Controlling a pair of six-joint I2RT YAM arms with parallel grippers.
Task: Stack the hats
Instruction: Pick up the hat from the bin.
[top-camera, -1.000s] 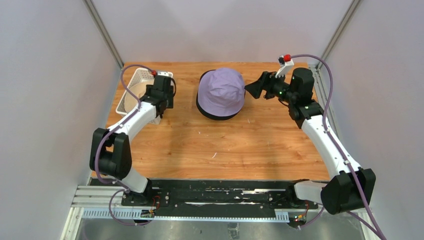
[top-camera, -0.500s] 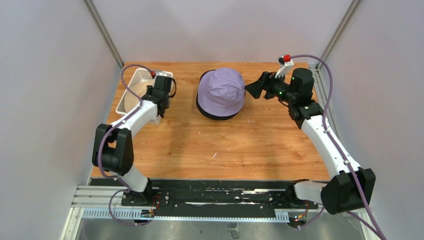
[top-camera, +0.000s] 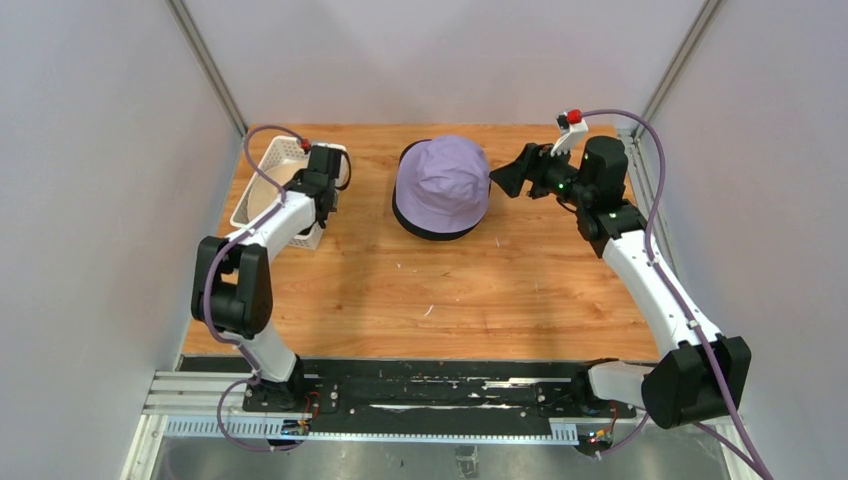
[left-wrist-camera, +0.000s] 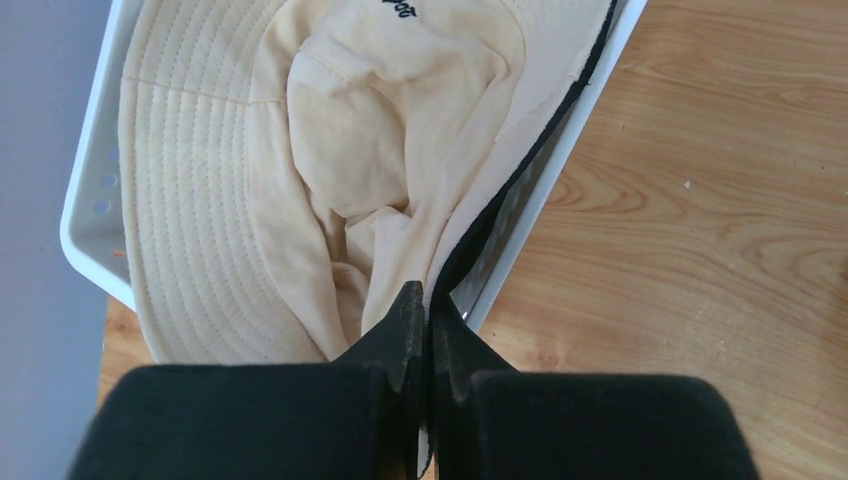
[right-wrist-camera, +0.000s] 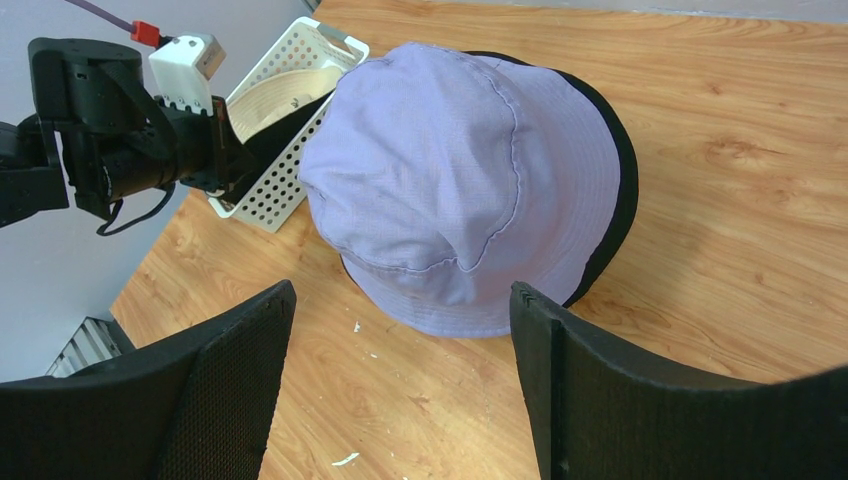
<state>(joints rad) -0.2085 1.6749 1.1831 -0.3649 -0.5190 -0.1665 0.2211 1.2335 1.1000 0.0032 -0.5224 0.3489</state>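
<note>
Left hand (left-wrist-camera: 422, 300): fingers pressed together, pinching the brim edge of the beige fabric bucket hat (left-wrist-camera: 250, 180) at its near side. That hat lies crumpled, crown pushed in, inside the white plastic lattice basket (right-wrist-camera: 270, 190) at the far left of the wooden counter (top-camera: 480, 300). A black fabric edge (left-wrist-camera: 452, 268) runs along the beige brim up to the fingertips; whether it belongs to a separate hat cannot be told. Right hand (right-wrist-camera: 400, 295): fingers spread wide, holding nothing, hovering just beside the right flank of the lavender fabric bucket hat (top-camera: 442, 180) and apart from it. The lavender hat sits crown up at the far middle of the counter, on top of a black hat brim (right-wrist-camera: 625, 190) that shows around its lower rim. The basket and the lavender hat stand near each other without touching. Count: one beige hat, one lavender hat, one black brim beneath the lavender, one basket, two hands.
</note>
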